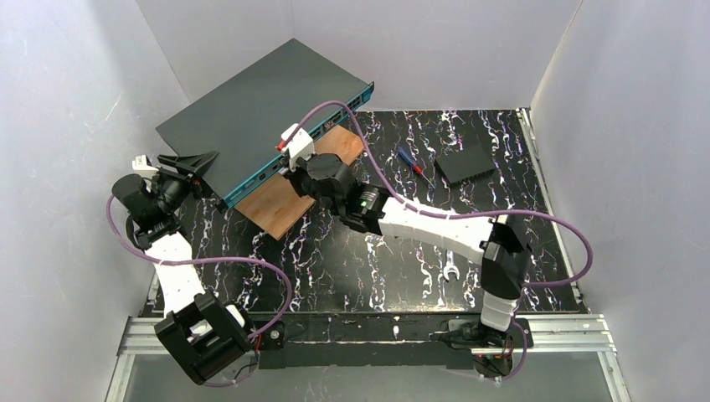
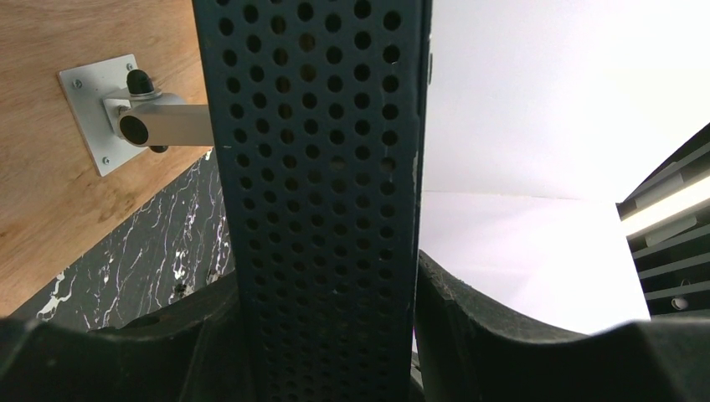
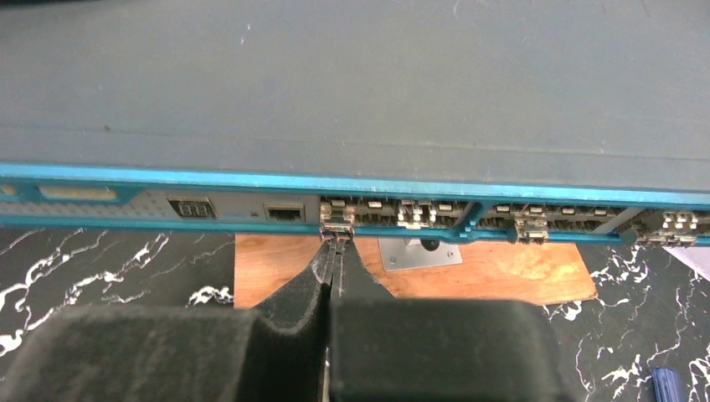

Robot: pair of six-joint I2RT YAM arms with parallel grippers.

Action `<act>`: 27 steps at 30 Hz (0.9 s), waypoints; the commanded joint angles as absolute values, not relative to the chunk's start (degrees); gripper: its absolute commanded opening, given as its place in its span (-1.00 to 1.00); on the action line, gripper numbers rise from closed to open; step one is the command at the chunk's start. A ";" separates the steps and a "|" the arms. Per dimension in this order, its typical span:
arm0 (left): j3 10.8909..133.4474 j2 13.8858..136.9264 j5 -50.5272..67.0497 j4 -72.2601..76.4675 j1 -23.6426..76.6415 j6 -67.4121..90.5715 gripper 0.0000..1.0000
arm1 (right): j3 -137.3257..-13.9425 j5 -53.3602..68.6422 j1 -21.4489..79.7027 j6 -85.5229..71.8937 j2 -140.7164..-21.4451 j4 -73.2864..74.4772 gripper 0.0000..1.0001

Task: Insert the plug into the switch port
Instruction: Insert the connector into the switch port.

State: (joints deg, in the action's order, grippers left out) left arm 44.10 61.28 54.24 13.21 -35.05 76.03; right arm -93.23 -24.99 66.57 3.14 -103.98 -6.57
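Observation:
The switch (image 1: 251,109), a large flat dark grey box, sits at the back left with its teal port edge (image 3: 251,181) facing my right arm. My left gripper (image 1: 197,163) clamps the switch's perforated side wall (image 2: 326,167), one finger (image 2: 502,335) on each face. My right gripper (image 3: 336,244) is shut, its tips pinching the thin tail of the small metal plug (image 3: 336,224). The plug sits at the mouth of a port near the middle of the teal edge. How deep it sits I cannot tell.
A wooden board (image 1: 276,201) with a metal bracket (image 3: 419,251) lies under the switch's front edge. A screwdriver (image 1: 410,159) and a small flat black square box (image 1: 465,163) lie at the back right, a wrench (image 1: 450,272) nearer. White walls enclose the table.

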 commanded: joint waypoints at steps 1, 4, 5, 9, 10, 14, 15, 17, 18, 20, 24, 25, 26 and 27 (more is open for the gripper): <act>44.48 59.78 60.14 11.69 -33.26 71.01 -1.00 | -87.05 -21.80 65.21 1.86 -97.93 -12.39 -0.88; 44.35 59.77 59.94 11.69 -33.47 71.10 -1.00 | -82.72 -21.83 65.21 1.22 -93.72 -9.27 -0.78; 44.35 59.81 59.94 11.69 -33.48 71.10 -1.00 | -81.36 -22.22 65.21 1.01 -92.27 -7.98 -0.74; 44.38 59.85 59.94 11.69 -33.66 71.16 -1.00 | -75.86 -25.61 65.26 0.54 -86.92 -2.42 -0.54; 44.38 59.92 59.94 11.69 -33.69 71.11 -1.00 | -74.79 -26.53 65.10 0.39 -85.70 -1.02 -0.50; 44.38 59.92 60.01 11.67 -33.75 71.10 -1.00 | -70.82 -28.65 63.72 -2.10 -82.08 5.78 -0.36; 44.38 59.88 60.03 11.69 -33.75 71.10 -1.00 | -69.65 -28.48 63.01 -3.12 -81.28 7.20 -0.31; 44.38 59.93 60.03 11.69 -33.84 71.12 -1.00 | -67.12 -27.45 61.07 -5.53 -79.58 9.23 -0.24; 44.38 59.86 60.03 11.69 -33.85 71.11 -1.00 | -65.78 -26.79 59.90 -6.73 -78.49 10.03 -0.22; 44.36 59.85 60.03 11.69 -33.84 71.03 -1.00 | -63.16 -25.15 57.35 -9.01 -77.16 11.28 -0.17; 44.38 59.85 60.03 11.69 -34.01 71.07 -1.00 | -58.88 -20.39 50.86 -12.87 -76.20 12.29 -0.11; 44.38 59.90 60.03 11.67 -34.04 71.02 -1.00 | -57.94 -19.64 49.49 -13.51 -76.37 12.30 -0.10; 44.38 59.79 59.99 11.69 -34.02 71.02 -1.00 | -57.00 -19.00 48.08 -14.06 -76.56 12.38 -0.09; 44.38 59.77 59.95 11.69 -34.04 71.06 -1.00 | -56.44 -18.67 46.83 -14.59 -76.96 12.47 -0.05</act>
State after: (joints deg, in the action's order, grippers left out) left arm 44.10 61.06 54.57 12.82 -35.14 75.88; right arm -58.41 -22.04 50.87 -10.00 -78.15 11.27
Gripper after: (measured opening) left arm 0.515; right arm 0.451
